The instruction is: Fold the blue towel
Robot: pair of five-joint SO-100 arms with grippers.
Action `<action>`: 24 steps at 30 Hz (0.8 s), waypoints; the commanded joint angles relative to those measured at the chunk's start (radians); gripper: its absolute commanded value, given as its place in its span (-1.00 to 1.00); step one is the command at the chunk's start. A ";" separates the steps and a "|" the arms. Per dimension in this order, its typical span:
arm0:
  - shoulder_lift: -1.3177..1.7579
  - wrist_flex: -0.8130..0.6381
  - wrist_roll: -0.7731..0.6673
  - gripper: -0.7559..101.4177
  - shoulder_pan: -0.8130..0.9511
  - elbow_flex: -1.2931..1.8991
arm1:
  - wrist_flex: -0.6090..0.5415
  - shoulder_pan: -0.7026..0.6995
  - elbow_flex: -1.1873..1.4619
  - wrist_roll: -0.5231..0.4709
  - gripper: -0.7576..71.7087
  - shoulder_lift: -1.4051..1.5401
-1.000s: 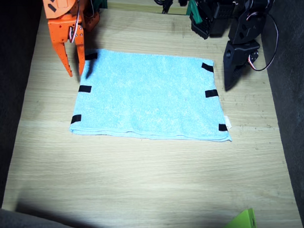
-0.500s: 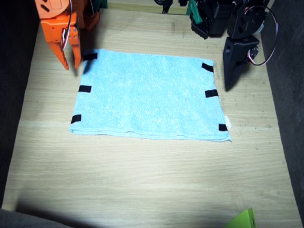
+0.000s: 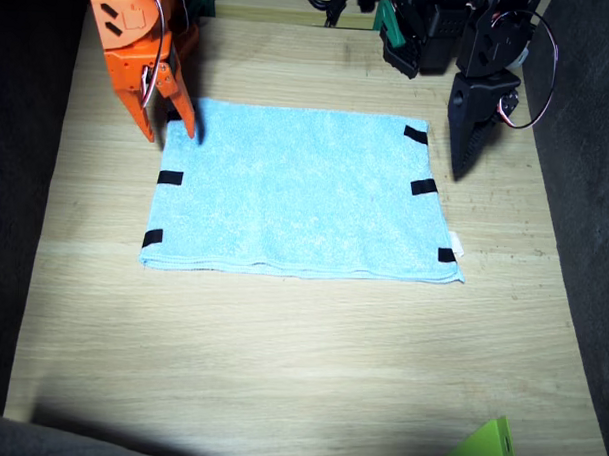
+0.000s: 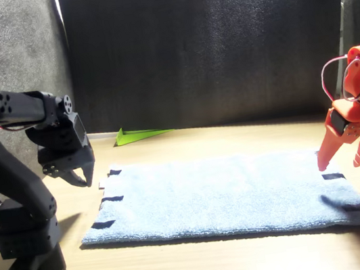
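- Since the prior frame, right gripper [image 3: 172, 135] had swung inward from just off the cloth's far corner to over it, one finger past the edge; left gripper [image 3: 461, 161] had barely shifted.
- Blue towel [image 3: 301, 191] lay flat and folded double mid-table, fuzzy terry, rectangular, black tape strips [image 3: 169, 177] along both short edges, small white tag [image 3: 455, 243] at one near corner.
- Wooden table [image 3: 280, 357] was bare and wide on the near side; little room behind the towel by the arm bases.
- Lime-green piece [image 3: 485, 452], stiff and flat, sat at the near table edge, well apart.
- Right gripper: orange, jaws spread, gripping nothing; contact with cloth unclear.
- Left gripper [image 4: 77, 174]: black, slightly parted, empty, beside the towel's edge.
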 commanded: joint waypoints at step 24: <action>0.071 0.044 0.018 -0.91 0.040 0.035 | 0.236 -0.040 -0.436 0.181 -0.35 -0.434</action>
